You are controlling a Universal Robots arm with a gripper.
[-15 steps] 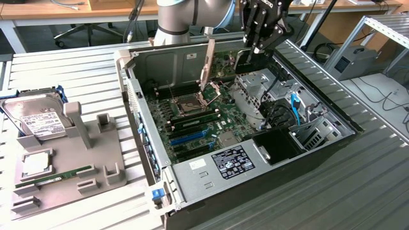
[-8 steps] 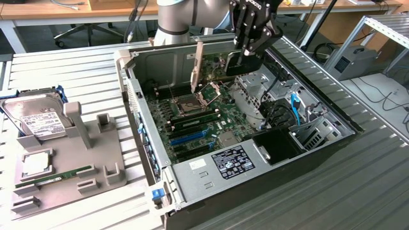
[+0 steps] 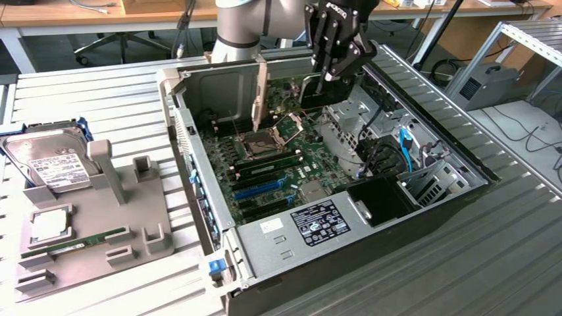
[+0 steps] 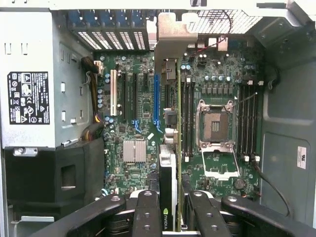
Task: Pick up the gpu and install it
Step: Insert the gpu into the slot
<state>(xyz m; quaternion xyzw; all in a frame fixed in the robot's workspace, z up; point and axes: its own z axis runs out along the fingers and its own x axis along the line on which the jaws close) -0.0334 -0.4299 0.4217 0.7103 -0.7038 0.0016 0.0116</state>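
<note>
- Above the open computer case [image 3: 183, 131], grips the graphics card [image 4: 168, 163] in the gripper [image 4: 172, 195]: black fingers [image 4: 147, 212] closed against the card's two faces, one on each side.
- Holds the card on edge and clear of the motherboard [image 4: 143, 106], seated in no slot.
- Turns the card's grey metal bracket [image 4: 170, 29] toward the vented rear wall of the case.
- Lines up, in the wrist view, between the long blue slot [image 4: 156, 103] and the black memory slots [image 4: 186, 118] next to the processor socket [image 4: 216, 123]; cannot tell how far above them.
- Carries a small green logo on the card's dark top edge, right between the fingers.
- Hangs, in the exterior view, over the far side of the case with the fingers pointing down, grey arm [image 3: 239, 26] rising out of frame behind.
- Beside the socket, its metal lid swung open.
- Along the case wall opposite the socket side: grey power supply [image 4: 29, 54] with a black-and-white label.
- Under the case: ribbed metal table [image 3: 491, 263], case lying on its side with the board facing up.
- Toward the exterior view's left on the same table, well apart from the gripper: grey holder [image 3: 105, 210] bearing a hard drive [image 3: 52, 161] propped at its far end and a green memory stick [image 3: 75, 242] lying in a groove near its front.
</note>
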